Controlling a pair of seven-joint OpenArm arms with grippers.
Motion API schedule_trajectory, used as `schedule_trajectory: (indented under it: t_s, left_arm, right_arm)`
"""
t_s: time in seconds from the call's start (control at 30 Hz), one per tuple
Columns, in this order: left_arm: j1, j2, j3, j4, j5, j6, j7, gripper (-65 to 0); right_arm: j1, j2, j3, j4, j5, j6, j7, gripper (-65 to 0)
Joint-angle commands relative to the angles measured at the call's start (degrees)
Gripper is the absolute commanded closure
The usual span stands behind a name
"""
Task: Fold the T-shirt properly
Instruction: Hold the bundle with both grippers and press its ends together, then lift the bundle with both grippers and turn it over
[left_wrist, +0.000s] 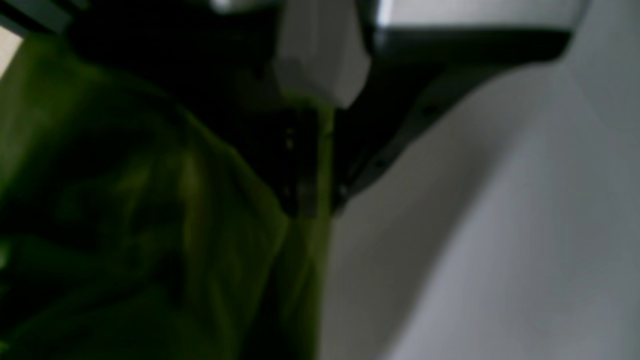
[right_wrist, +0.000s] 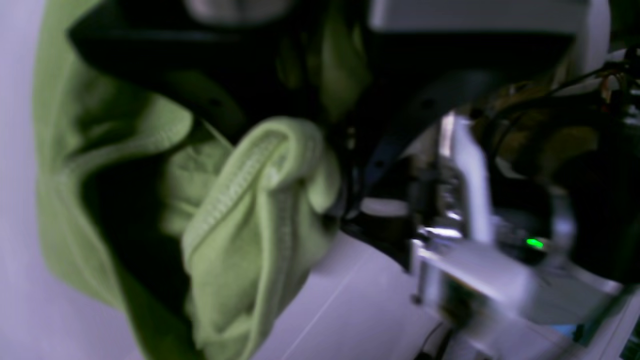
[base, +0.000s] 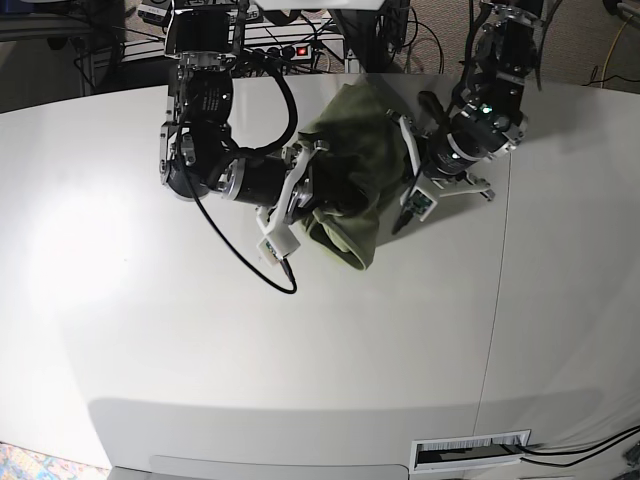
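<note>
**T-shirt held between both grippers, fold in hand**

Left wrist: left gripper (left_wrist: 312, 150) clamped on a T-shirt (left_wrist: 150, 210) edge above the table (left_wrist: 500, 225).

Right wrist: right gripper (right_wrist: 320, 125) clamped on bunched hem.

Base: shirt hangs bunched at the far centre, long axis far-to-near. Judged mid-fold; next, spread and lay it flat.

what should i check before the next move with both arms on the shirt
1. Right end effector gripping the T-shirt: ok, cloth bunched between its jaws.
2. Left end effector gripping the shirt: ok, green cloth pinched at an edge.
3. Shirt spread flat: not ok, crumpled between the arms.
4. Shirt fully on the table: not ok, held up between the grippers.
5. Which corners are held: cannot tell.
</note>
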Motion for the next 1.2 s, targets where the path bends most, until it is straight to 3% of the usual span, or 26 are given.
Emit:
schedule_trajectory:
  t_s: [0.0,0.1,0.23,0.4,0.83,0.97,1.17]
  left_arm:
    - [-0.2,-0.8,-0.3,2.7,-0.1,0.2,-0.7,-6.5]
    - [2.6,-2.2,-2.1,6.1,-0.4,0.2,-0.7,-6.5]
    - [6.6,-2.3,-4.6,7.1,-6.1,0.1,-2.5,-6.5]
    - [10.1,-2.3,-5.0,6.8,-6.2,0.2,-10.1,-6.4]
    - [10.6,-2.3,-4.9,-8.5,-10.2,-1.4,-17.6,-1.3]
    - [9.7,-1.6,-4.9,-9.8,-10.4,-3.7,-18.2,-1.3]
    - [8.7,-1.5,-4.9,-9.8,-13.2,-3.7,-18.1,-1.3]
  right_arm:
    - [1.0,-0.1,0.0,1.0,1.6,0.1,1.2,0.0]
    - [0.9,-0.1,0.0,1.0,1.1,0.1,1.2,0.0]
    - [1.0,-0.2,0.0,1.0,1.3,0.1,1.3,0.0]
    - [1.1,-0.5,-0.1,1.0,2.8,0.1,0.9,0.0]
    - [1.0,-1.3,-0.2,1.0,7.2,0.1,-1.9,0.0]
    - [0.6,-1.7,-3.1,1.0,8.0,0.1,-2.8,0.0]
    - [0.1,-1.7,-9.7,1.0,4.6,0.1,-2.5,0.0]
